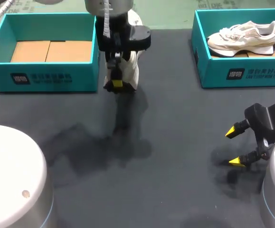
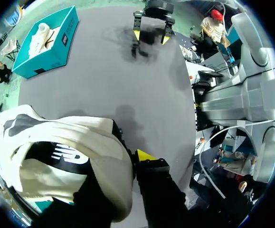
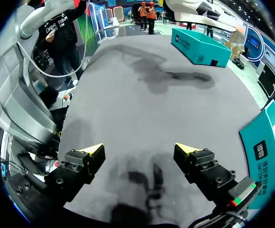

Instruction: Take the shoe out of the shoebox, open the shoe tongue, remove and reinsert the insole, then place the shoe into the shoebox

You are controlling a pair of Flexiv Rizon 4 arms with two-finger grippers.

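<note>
A white shoe [image 1: 134,67] hangs above the table just right of the empty teal shoebox [image 1: 47,76], sole down. My left gripper [image 1: 116,83] is shut on its collar. In the left wrist view the shoe [image 2: 56,142] fills the space beside one yellow fingertip [image 2: 145,155]; the other finger is hidden by the shoe. My right gripper [image 1: 236,147] stands open low over the table at the front right, nothing between its fingers. The right wrist view shows this gripper [image 3: 139,151] open over bare mat, with the held shoe [image 3: 196,9] far ahead.
A second teal shoebox [image 1: 241,73] at the back right holds another white shoe [image 1: 244,38]. The empty box has a cardboard floor [image 1: 49,51]. Dark mat [image 1: 165,142] lies between the two grippers.
</note>
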